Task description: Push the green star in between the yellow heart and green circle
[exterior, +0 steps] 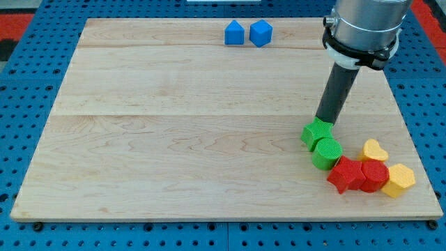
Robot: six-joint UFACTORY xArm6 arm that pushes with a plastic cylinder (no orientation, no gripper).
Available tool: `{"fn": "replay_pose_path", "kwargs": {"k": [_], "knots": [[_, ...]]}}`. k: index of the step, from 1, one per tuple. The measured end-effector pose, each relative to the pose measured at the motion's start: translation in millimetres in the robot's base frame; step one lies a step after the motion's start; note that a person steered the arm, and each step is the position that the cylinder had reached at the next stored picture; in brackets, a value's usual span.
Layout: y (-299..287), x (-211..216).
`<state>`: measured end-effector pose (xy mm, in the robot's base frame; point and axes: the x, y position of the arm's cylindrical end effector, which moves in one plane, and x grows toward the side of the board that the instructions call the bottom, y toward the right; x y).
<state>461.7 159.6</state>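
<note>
The green star lies at the view's lower right, touching the green circle just below and to the right of it. The yellow heart lies further right, apart from the green circle. My tip rests at the green star's upper right edge, touching it. The dark rod rises from there toward the view's top right.
A red star and a red block sit below the green circle and yellow heart, with a yellow hexagon at their right. Two blue blocks stand near the board's top edge. The board's right edge is close.
</note>
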Motion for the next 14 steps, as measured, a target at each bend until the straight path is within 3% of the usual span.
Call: {"fn": "replay_pose_path", "kwargs": {"k": [2, 3, 5, 8, 12, 14], "knots": [[-43.3, -33.2], [-77.4, -25.5], [-37.2, -24.5], [-61.2, 15.1], [15.8, 19.6], [15.8, 53.6]]}}
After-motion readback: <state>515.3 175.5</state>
